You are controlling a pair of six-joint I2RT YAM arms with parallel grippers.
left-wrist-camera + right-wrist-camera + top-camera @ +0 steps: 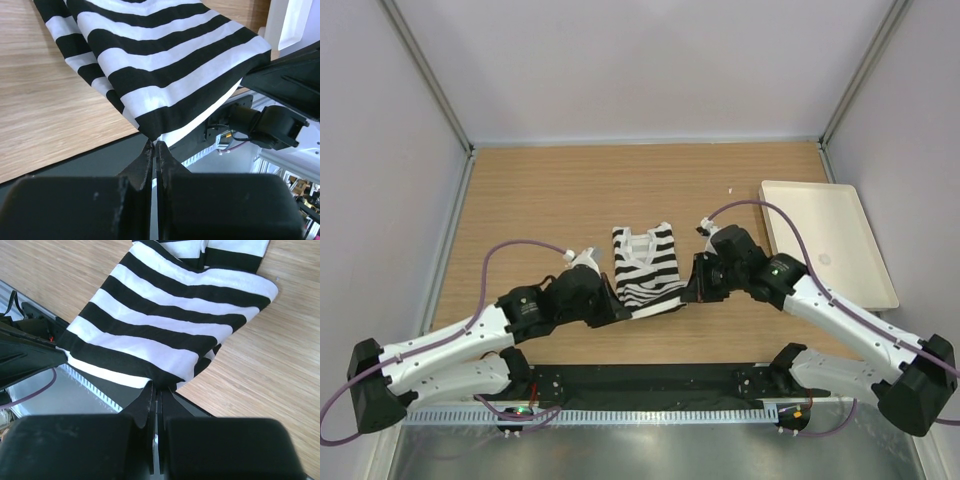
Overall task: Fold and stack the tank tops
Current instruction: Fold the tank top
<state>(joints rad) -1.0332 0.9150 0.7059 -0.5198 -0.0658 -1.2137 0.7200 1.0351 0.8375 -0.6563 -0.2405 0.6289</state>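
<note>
Tank top (646, 265): soft cloth, matt, black and white stripes, hanging in smooth folds.
Bench (550, 200): light wood-grain top, smooth, low sheen.
Tray (825, 240): white, smooth, plastic by the look of it, faint gloss.
Left pincer (154, 147) and right pincer (159, 390): black, matt, hard plastic look, finely grainy surface.
Arm shells (445, 345): white, smooth, semi-gloss, with black matt joints.
Near-edge sheet (620, 455): grey metal, brushed, dull shine.
</note>
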